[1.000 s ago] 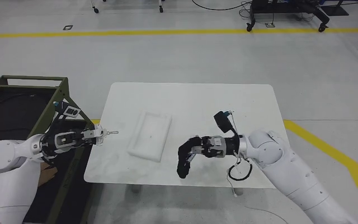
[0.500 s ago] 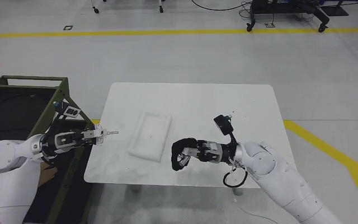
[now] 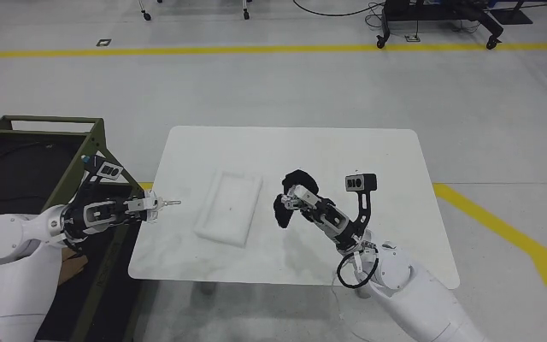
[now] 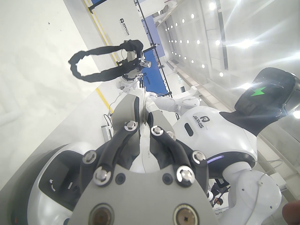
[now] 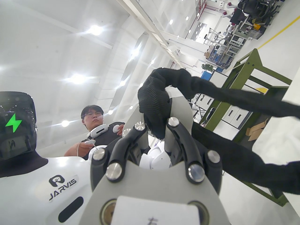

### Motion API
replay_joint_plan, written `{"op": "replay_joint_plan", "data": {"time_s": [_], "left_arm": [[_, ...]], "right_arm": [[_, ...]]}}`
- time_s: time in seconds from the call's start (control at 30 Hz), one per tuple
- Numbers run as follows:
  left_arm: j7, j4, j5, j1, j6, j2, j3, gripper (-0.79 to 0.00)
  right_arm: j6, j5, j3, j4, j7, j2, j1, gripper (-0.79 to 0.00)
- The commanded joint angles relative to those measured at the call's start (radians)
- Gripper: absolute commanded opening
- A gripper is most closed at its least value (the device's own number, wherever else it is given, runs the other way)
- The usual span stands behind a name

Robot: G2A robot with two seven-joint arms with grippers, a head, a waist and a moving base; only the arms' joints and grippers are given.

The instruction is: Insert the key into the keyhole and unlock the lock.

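My left gripper (image 3: 152,206) hovers at the table's left edge, shut on a small silver key (image 3: 172,203) whose blade points toward the table's middle. In its wrist view the fingers (image 4: 131,108) are pressed together. My right gripper (image 3: 291,202) is above the table's centre, shut on the lock (image 3: 298,181), a black fabric-covered body with a cable loop (image 3: 281,215) hanging down. The left wrist view shows that loop (image 4: 93,64) far off, with the lock's silver cylinder end (image 4: 146,64) facing this way. In the right wrist view the black cover (image 5: 154,104) sits between the fingers and the cable (image 5: 234,104) trails away.
A shallow white tray (image 3: 229,205) lies on the white table (image 3: 359,154) between the two grippers. A green metal cart (image 3: 51,137) stands beside the table's left edge, close to my left arm.
My right arm has swung the lock from near the table's front edge up and toward the centre, turning the wrist. The left gripper with the key has stayed put.
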Motion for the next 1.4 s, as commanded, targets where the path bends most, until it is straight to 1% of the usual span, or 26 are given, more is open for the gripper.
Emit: {"op": "replay_joint_plan", "data": {"time_s": [0.0,0.8,0.87,0.9,0.93,1.0,1.1,1.17,1.2,1.27,1.3,1.37], "left_arm": [[0.0,0.0,0.0,0.0,0.0,0.0,0.0,-0.785],[0.0,0.0,0.0,0.0,0.0,0.0,0.0,-0.785],[0.007,-0.004,0.0,0.002,0.002,0.0,0.001,-0.785],[0.029,-0.026,0.006,0.006,0.005,-0.001,0.004,-0.785],[0.052,-0.055,0.035,0.012,0.006,0.001,0.002,-0.785],[0.07,-0.101,0.087,0.021,0.008,0.005,-0.002,-0.785],[0.097,-0.188,0.139,0.048,0.087,0.012,-0.001,-0.785],[0.126,-0.236,0.184,0.059,0.139,0.015,0.007,-0.785],[0.131,-0.254,0.191,0.061,0.153,0.015,0.013,-0.785],[0.189,-0.308,0.267,0.063,0.154,0.017,0.019,-0.785],[0.199,-0.322,0.288,0.067,0.159,0.018,0.027,-0.785],[0.159,-0.355,0.33,0.074,0.236,0.02,0.078,-0.785]], "right_arm": [[0.0,0.0,0.0,0.0,0.001,0.0,0.0,-0.785],[0.004,0.0,0.001,-0.001,-0.002,0.0,-0.001,-0.785],[0.043,-0.05,0.017,0.0,-0.009,0.001,-0.002,-0.785],[0.072,-0.116,0.031,0.0,-0.019,0.003,0.0,-0.785],[0.109,-0.203,0.046,-0.014,-0.055,0.004,-0.003,-0.785],[0.161,-0.29,0.056,-0.046,-0.098,0.003,-0.015,-0.785],[0.271,-0.451,0.072,-0.117,-0.167,0.002,-0.04,-0.785],[0.332,-0.508,0.07,-0.156,-0.191,-0.001,-0.058,-0.785],[0.354,-0.527,0.071,-0.165,-0.2,-0.001,-0.062,-0.785],[0.413,-0.586,0.069,-0.194,-0.228,-0.006,-0.077,-0.785],[0.43,-0.604,0.068,-0.199,-0.233,-0.007,-0.08,-0.785],[0.44,-0.636,0.071,-0.212,-0.265,-0.011,-0.083,-0.785]]}}
